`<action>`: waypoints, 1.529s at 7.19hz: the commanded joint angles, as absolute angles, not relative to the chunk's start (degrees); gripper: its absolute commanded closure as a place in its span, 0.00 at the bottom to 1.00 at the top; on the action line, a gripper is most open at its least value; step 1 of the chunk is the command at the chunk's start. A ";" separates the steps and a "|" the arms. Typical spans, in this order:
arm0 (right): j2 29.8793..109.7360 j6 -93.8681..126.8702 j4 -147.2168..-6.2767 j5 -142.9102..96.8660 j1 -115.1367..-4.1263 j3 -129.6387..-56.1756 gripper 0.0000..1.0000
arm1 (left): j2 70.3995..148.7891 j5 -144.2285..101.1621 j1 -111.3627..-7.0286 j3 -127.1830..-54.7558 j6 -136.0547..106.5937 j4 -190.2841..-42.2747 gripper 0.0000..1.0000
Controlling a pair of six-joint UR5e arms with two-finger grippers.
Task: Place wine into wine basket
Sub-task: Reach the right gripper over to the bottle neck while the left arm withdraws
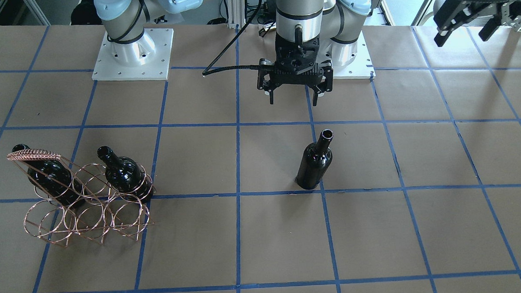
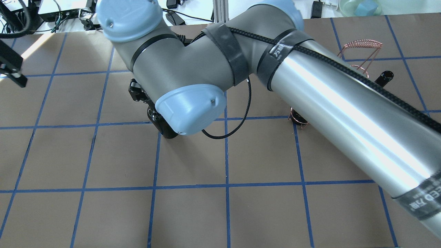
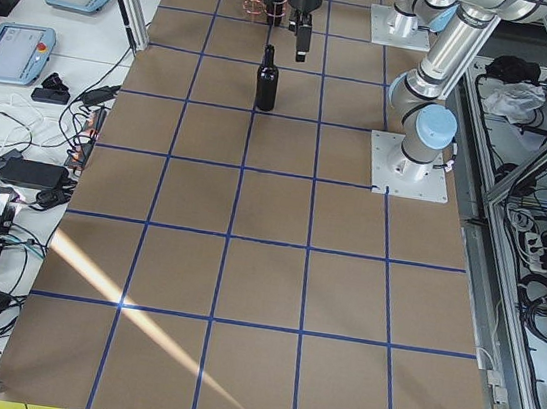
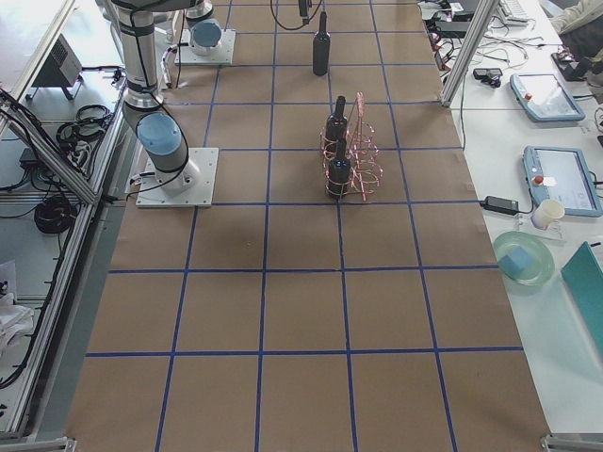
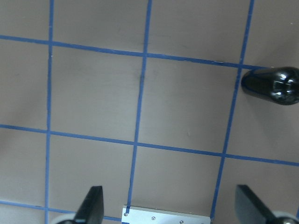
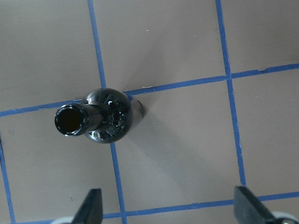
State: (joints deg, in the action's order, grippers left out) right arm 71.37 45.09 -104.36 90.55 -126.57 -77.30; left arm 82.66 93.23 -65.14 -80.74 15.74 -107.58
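Note:
The wine, a glossy black bottle, stands upright on the table away from the basket. It also shows in the right wrist view and at the right edge of the left wrist view. My right gripper hangs open and empty above the table, behind the bottle on the robot's side and apart from it. My left gripper is open and empty, raised far off to the side. The copper wire wine basket holds two look-alike bottles.
The table is brown paper with blue tape grid lines. The two white arm base plates sit at the robot's edge. In the overhead view my right arm covers much of the basket. Operator gear lies beyond the table edge.

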 commanded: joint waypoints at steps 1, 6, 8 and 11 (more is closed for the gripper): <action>68.31 46.84 -106.77 90.79 -128.31 -75.77 0.01 | 82.44 93.43 -58.02 -80.16 18.02 -107.67 0.00; 62.41 39.67 -115.12 92.64 -129.73 -72.69 0.00 | 82.09 93.16 -57.83 -80.42 18.11 -107.75 0.00; 60.48 37.79 -115.84 93.60 -129.64 -72.60 0.00 | 81.83 93.16 -57.83 -80.77 18.11 -107.75 0.00; 60.47 37.62 -115.84 93.60 -129.29 -72.69 0.01 | 81.83 93.16 -57.75 -80.86 18.19 -107.75 0.00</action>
